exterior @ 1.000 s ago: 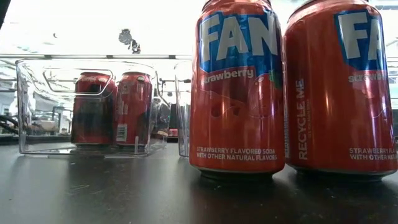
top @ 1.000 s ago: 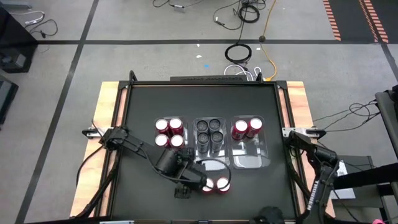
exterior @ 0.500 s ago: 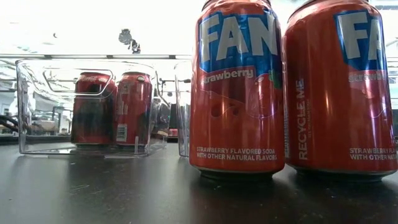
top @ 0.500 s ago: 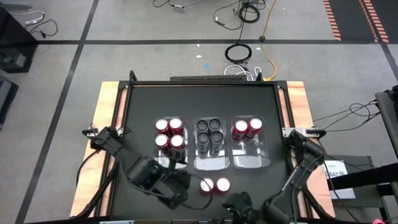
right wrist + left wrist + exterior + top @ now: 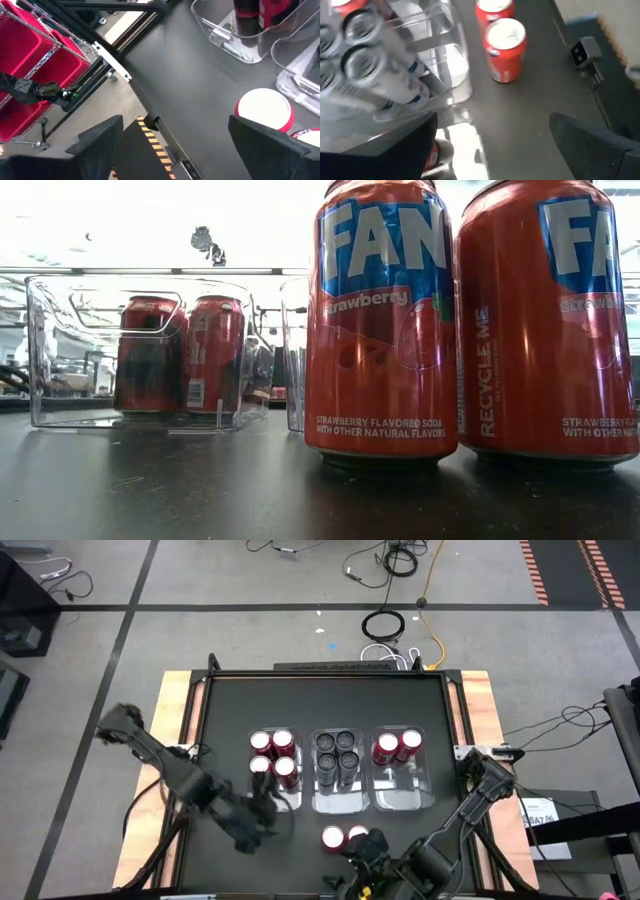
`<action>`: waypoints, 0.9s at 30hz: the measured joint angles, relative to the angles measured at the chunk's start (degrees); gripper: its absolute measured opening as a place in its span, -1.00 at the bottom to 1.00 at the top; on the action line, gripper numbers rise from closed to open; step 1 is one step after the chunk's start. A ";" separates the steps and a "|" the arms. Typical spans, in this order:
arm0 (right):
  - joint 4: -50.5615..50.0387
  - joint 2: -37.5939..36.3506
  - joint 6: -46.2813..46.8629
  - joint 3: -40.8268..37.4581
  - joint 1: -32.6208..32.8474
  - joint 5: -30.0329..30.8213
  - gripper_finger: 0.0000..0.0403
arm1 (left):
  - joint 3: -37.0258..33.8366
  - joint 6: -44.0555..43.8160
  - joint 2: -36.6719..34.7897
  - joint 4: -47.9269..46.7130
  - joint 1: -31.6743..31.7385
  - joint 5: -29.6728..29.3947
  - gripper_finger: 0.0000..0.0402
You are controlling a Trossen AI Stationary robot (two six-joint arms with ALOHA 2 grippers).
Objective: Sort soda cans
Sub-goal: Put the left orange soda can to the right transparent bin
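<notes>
The black matte table point(image 5: 230, 710) carries three clear, glossy rectangular plastic bins in a row: the left bin point(image 5: 273, 785) holds four red cans point(image 5: 272, 754), the middle bin point(image 5: 338, 802) four dark grey cans point(image 5: 338, 751) and the right bin point(image 5: 402, 798) two more red cans point(image 5: 396, 747). Two loose red cans point(image 5: 345, 837) stand upright and side by side near the front edge, smooth cylinders with silver-white tops, long axes vertical, printed with white lettering on blue. The left gripper point(image 5: 262, 802) hovers by the left bin, fingers spread and empty, and the right gripper point(image 5: 368, 848) hangs just beside the loose pair, fingers likewise wide apart
</notes>
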 joint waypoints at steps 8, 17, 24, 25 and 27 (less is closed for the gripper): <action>0.02 0.00 -3.86 0.02 -1.14 -0.55 0.76 | -21.31 -0.08 -21.48 8.68 8.38 1.82 0.95; -6.68 -0.02 -8.94 0.07 -1.99 -7.93 0.76 | -32.05 1.81 -35.53 16.40 15.94 1.53 0.95; -15.19 0.00 -7.72 0.07 -3.45 -14.33 0.76 | -36.99 3.97 -41.69 18.68 18.71 1.26 0.95; -15.23 -0.02 -7.67 0.05 -3.60 -14.99 0.76 | -38.12 3.98 -42.61 20.04 18.87 1.25 0.95; -15.20 -0.02 -7.64 0.06 -3.75 -16.08 0.76 | -40.50 4.10 -44.44 23.29 19.11 1.23 0.95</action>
